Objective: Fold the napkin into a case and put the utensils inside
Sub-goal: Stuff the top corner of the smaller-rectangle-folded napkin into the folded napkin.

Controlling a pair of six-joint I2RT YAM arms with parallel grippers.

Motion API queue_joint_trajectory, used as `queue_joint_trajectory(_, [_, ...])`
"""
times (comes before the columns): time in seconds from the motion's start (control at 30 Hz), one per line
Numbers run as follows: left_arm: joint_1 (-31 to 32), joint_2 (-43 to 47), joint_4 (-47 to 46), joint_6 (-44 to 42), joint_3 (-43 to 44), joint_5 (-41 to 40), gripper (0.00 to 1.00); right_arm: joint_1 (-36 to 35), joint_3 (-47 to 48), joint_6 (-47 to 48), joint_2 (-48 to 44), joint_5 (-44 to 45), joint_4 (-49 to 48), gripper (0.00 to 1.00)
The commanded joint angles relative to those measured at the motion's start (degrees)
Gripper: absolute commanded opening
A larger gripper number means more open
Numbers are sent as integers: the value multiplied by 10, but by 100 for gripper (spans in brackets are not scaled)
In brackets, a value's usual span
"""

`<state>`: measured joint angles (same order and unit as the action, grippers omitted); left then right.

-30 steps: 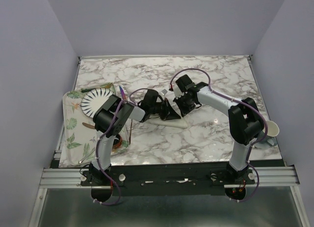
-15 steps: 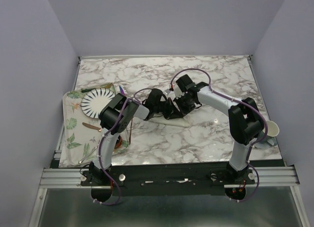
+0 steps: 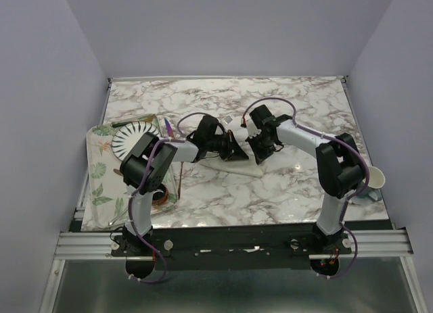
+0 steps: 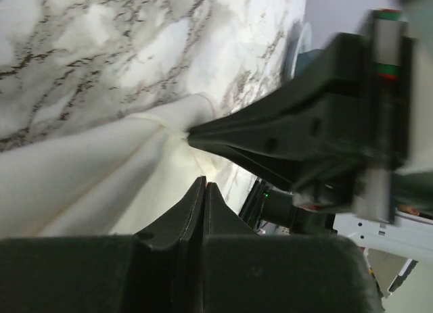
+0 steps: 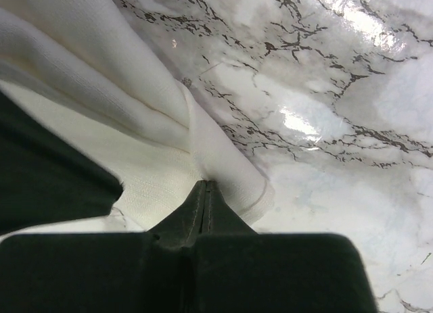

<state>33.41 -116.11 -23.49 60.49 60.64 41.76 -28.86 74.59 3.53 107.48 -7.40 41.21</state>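
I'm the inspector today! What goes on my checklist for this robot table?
Surface: marble table, glossy.
Job's things: napkin bunched mid-table, not yet a case; purple utensil at the tray's far right corner.
Clutter: striped plate on the tray; paper cup at the right edge.
Grippers: right gripper shut on a napkin fold; left gripper fingers together at the napkin, pinch unclear.
Cables: purple cable loops along each arm.
Surroundings: plain lavender walls; metal rail in front.
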Motion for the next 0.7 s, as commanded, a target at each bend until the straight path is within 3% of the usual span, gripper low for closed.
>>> queue_joint_trajectory(0.0, [-3,46,50,-34,-18,4,7,-1,-8,4,5,-20,-9,1])
queue_joint_trajectory(0.17, [-4,11,79,-35,-11,-11,1,-1,-8,4,-2,-29,-9,1])
queue_joint_trajectory(0.4, [5,-67,81,-16,44,-38,0,-1,5,8,4,-55,4,1])
queue_joint_trajectory(0.67, [5,-96,-26,88,18,-25,0,-1,-5,12,47,-37,7,1])
